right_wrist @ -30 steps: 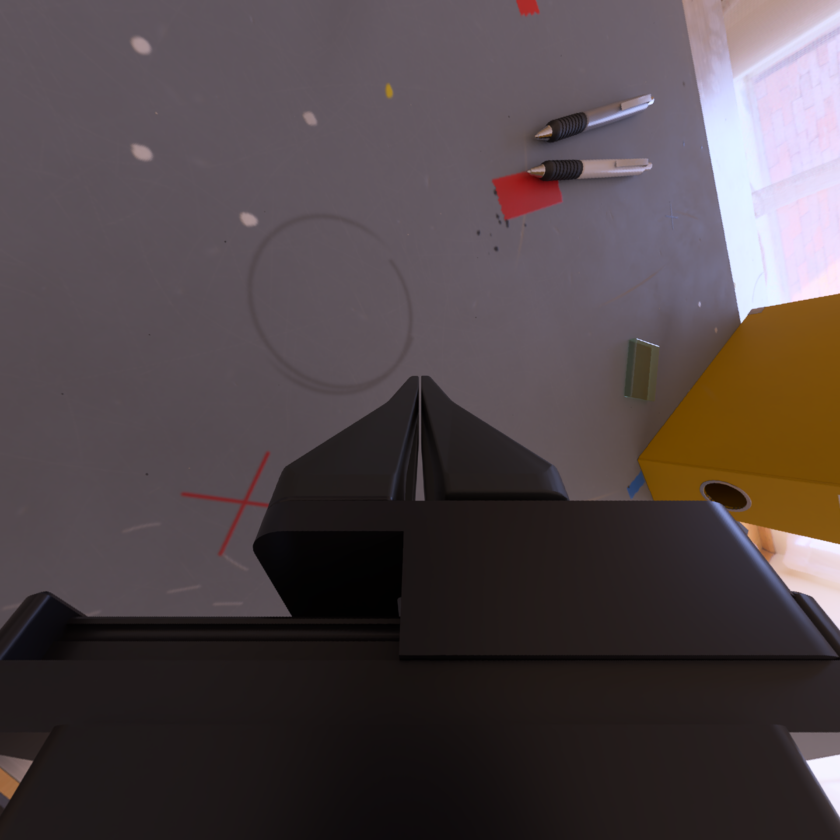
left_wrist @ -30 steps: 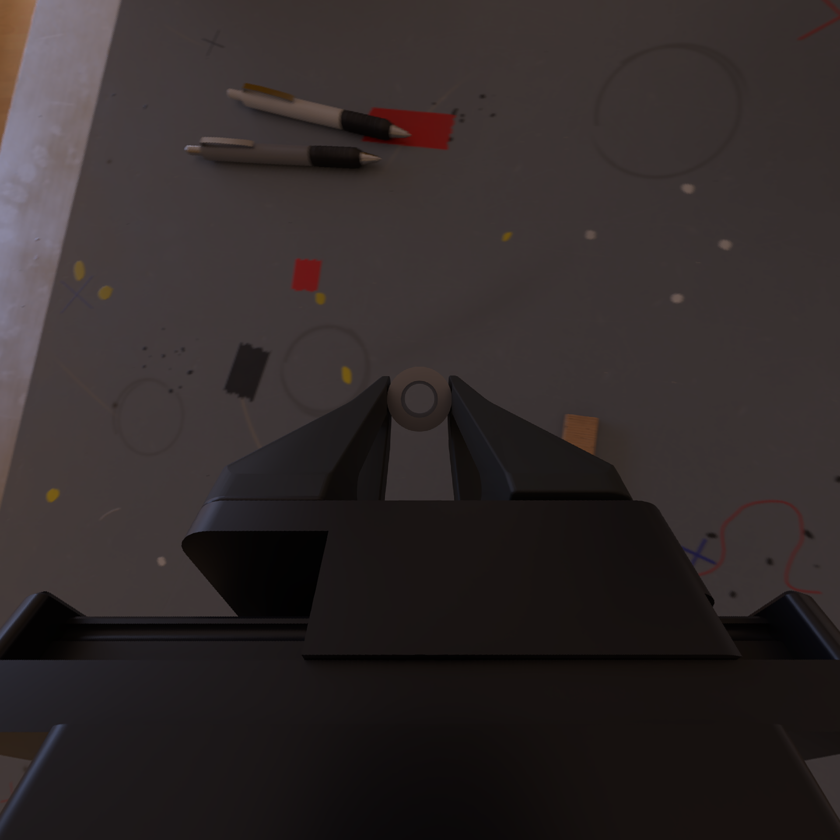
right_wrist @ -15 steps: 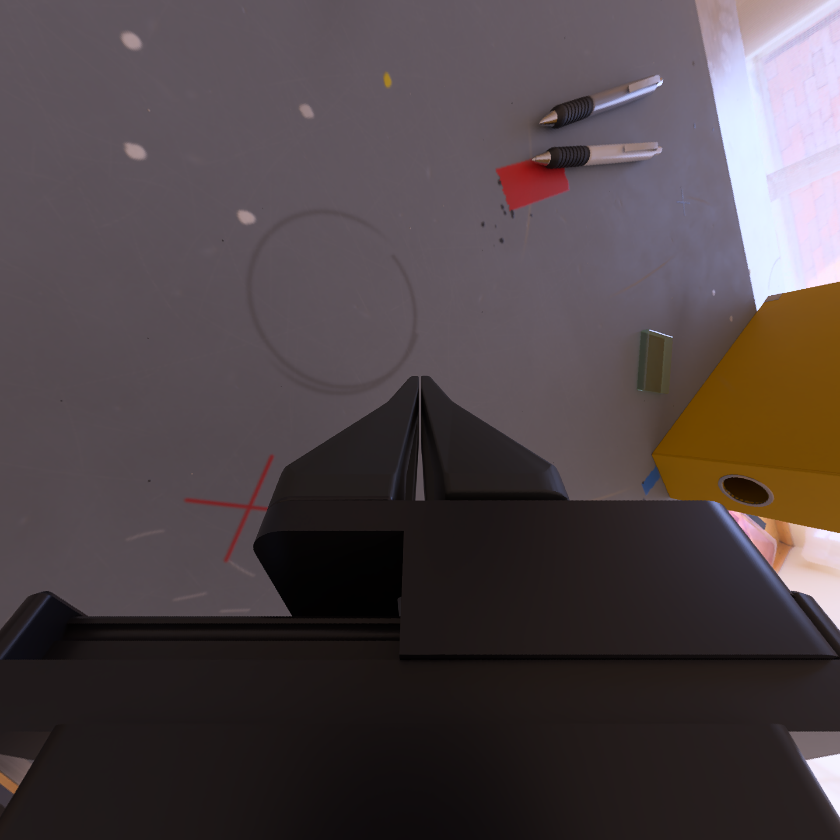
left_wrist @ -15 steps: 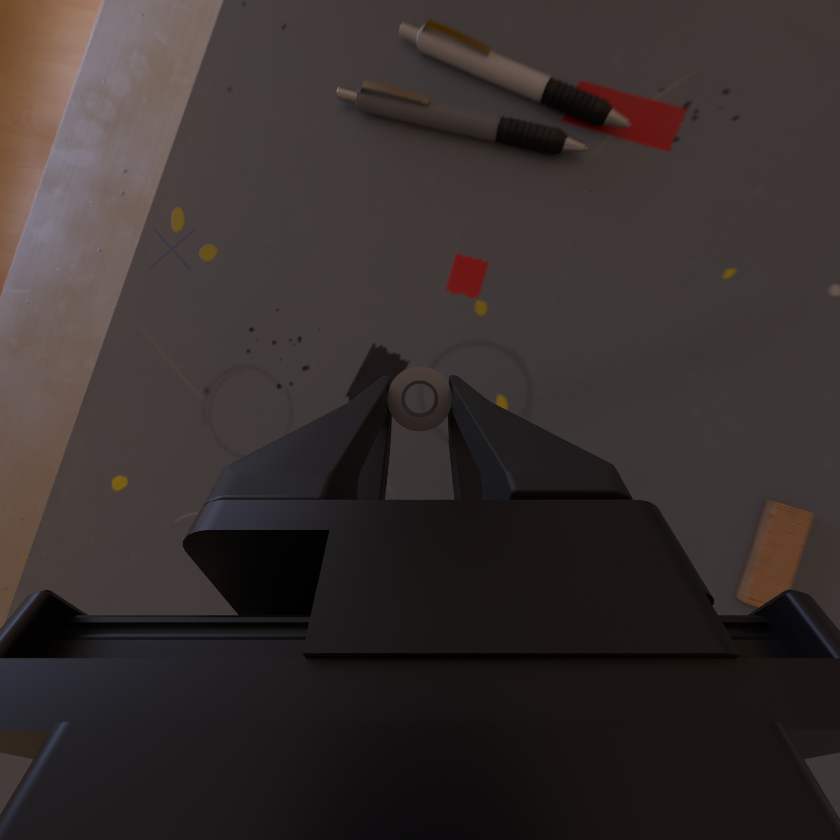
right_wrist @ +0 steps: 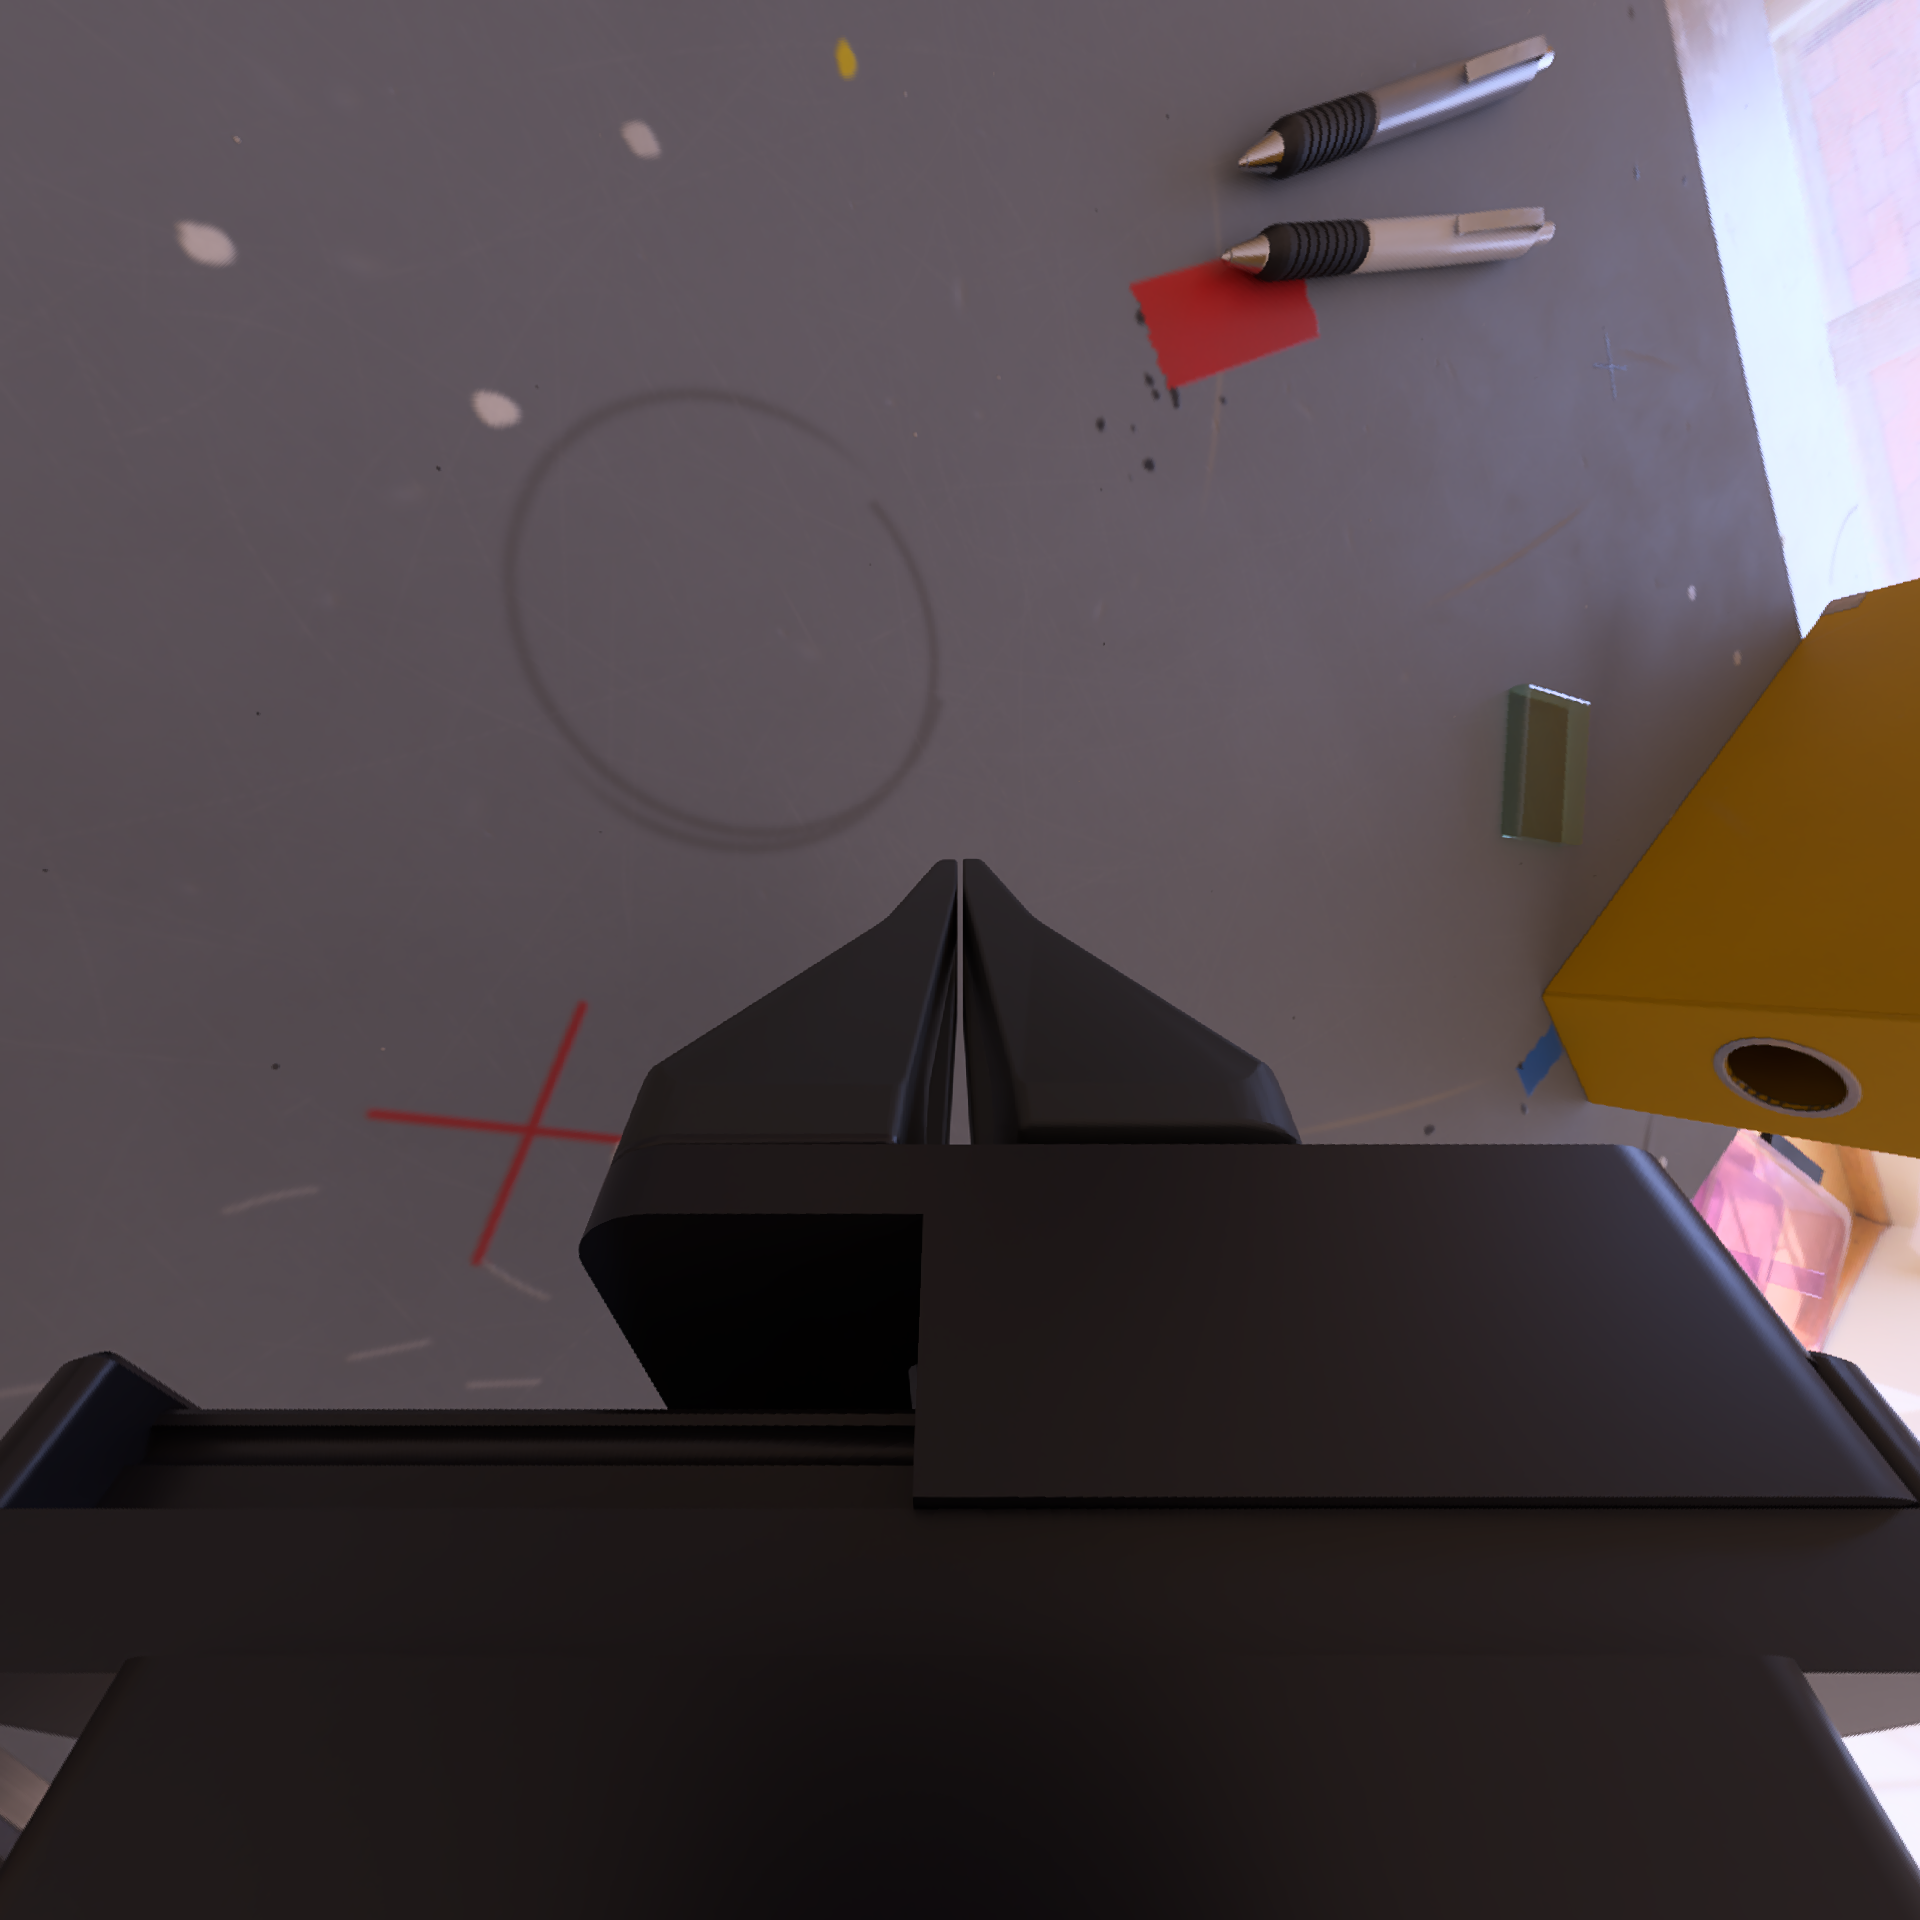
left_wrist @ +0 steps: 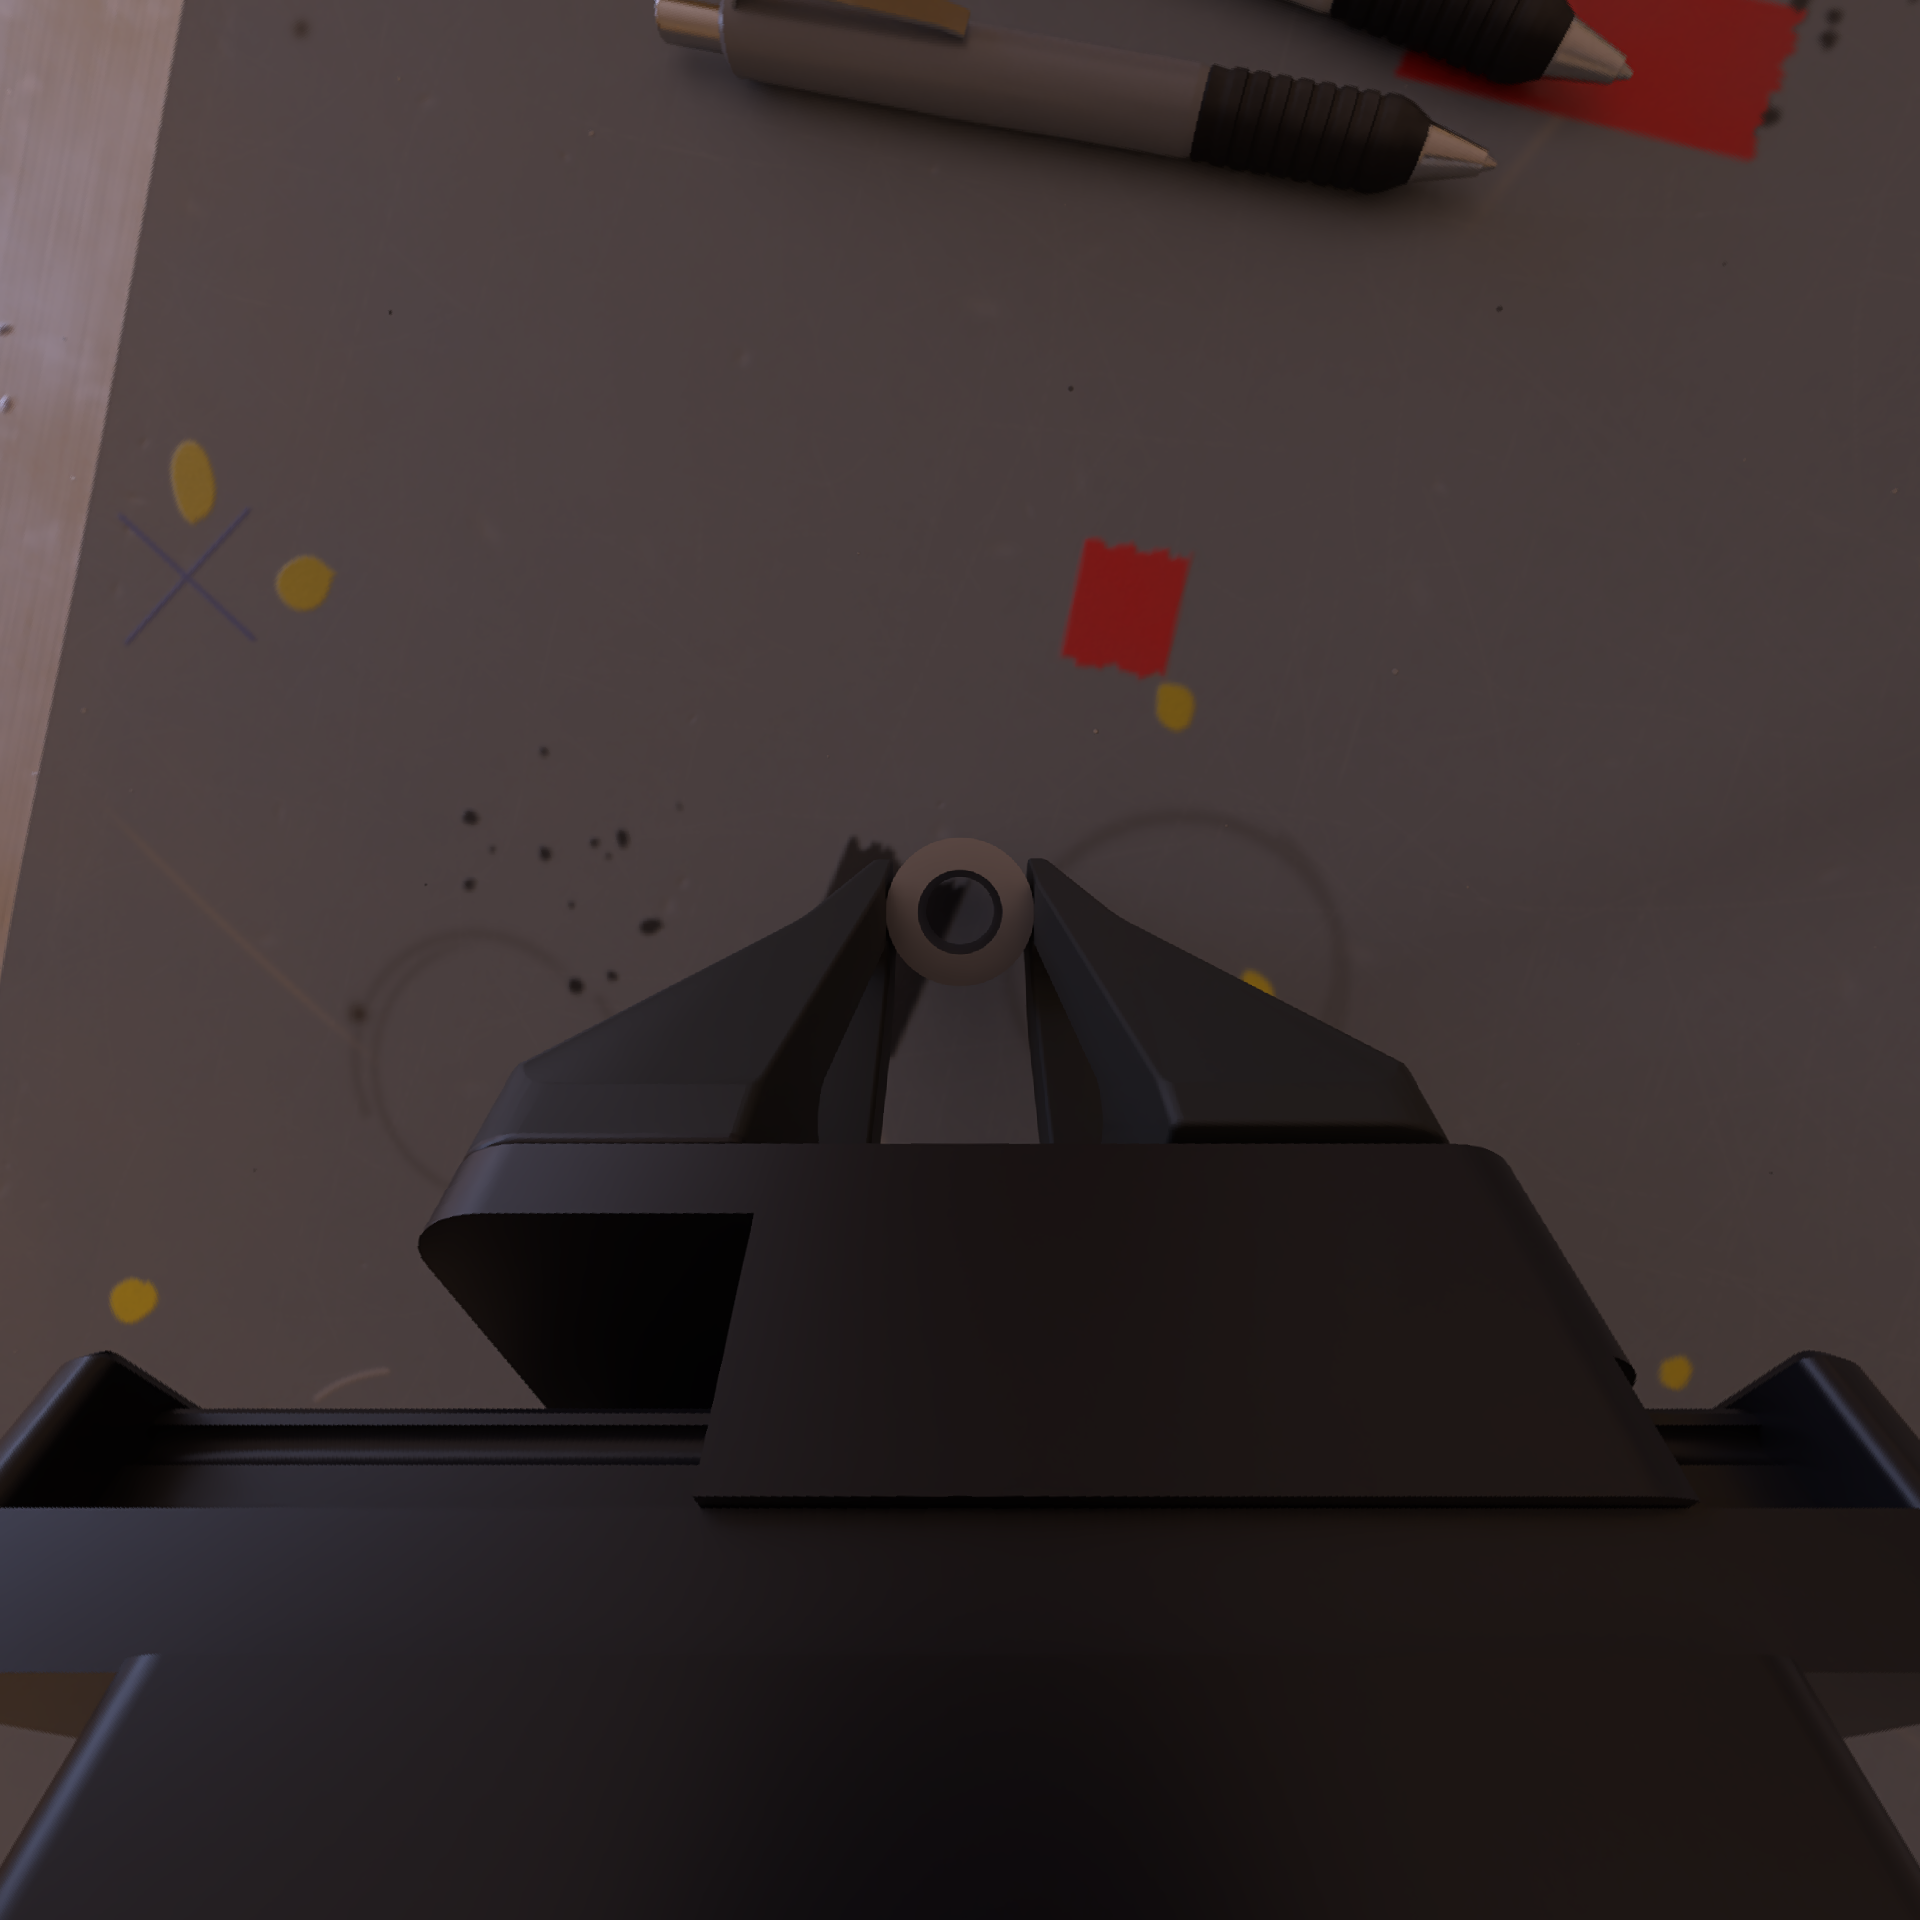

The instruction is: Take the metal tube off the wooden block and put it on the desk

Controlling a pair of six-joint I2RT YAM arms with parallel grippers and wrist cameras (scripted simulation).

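Observation:
My left gripper (left_wrist: pixel 959 904) is shut on the metal tube (left_wrist: pixel 959 910), a grey tube seen end-on with a dark bore, held upright between the fingertips close above the grey desk (left_wrist: pixel 727 436). The wooden block is out of sight in both views. My right gripper (right_wrist: pixel 959 868) is shut and empty, its fingertips touching, above the grey desk (right_wrist: pixel 312 623) near a drawn circle (right_wrist: pixel 717 623).
Two pens (left_wrist: pixel 1091 94) and a red tape patch (left_wrist: pixel 1127 606) lie ahead of the left gripper; the desk's wooden edge (left_wrist: pixel 62 312) runs along the left. In the right wrist view are two pens (right_wrist: pixel 1392 244), a small green block (right_wrist: pixel 1545 764) and a yellow box (right_wrist: pixel 1766 894).
My left gripper has moved forward and lower with the tube; the pens and red tape loom larger, and the wooden block has slid out of view. The right gripper has drifted slightly.

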